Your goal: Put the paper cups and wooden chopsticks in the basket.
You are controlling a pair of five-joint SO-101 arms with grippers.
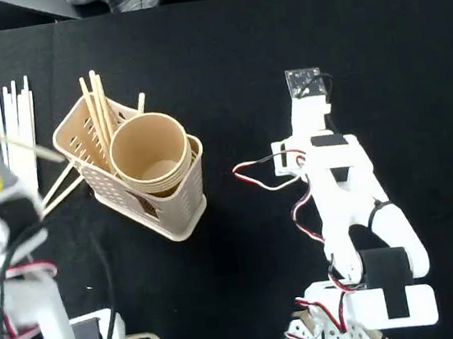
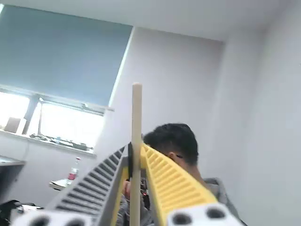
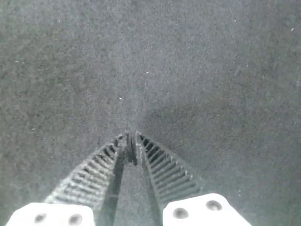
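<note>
Inside the basket (image 1: pixel 183 204) the paper cups (image 1: pixel 148 150) and several chopsticks (image 1: pixel 97 111) already stand. My left claw (image 2: pixel 136 148) grips one more chopstick (image 2: pixel 136 108). Loose chopsticks (image 1: pixel 12 121) wait on the desk (image 1: pixel 277 39) near the basket. My right claw (image 3: pixel 132 139) is closed and empty.

Nested paper cups (image 1: pixel 148 150) and several wooden chopsticks (image 1: pixel 97 111) stand in the slotted basket (image 1: pixel 178 213); more chopsticks (image 1: pixel 14 121) lie near it.

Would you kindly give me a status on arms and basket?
Left gripper shut on chopstick. Right gripper shut, empty. Cups in basket. Loose chopsticks beside it.
</note>
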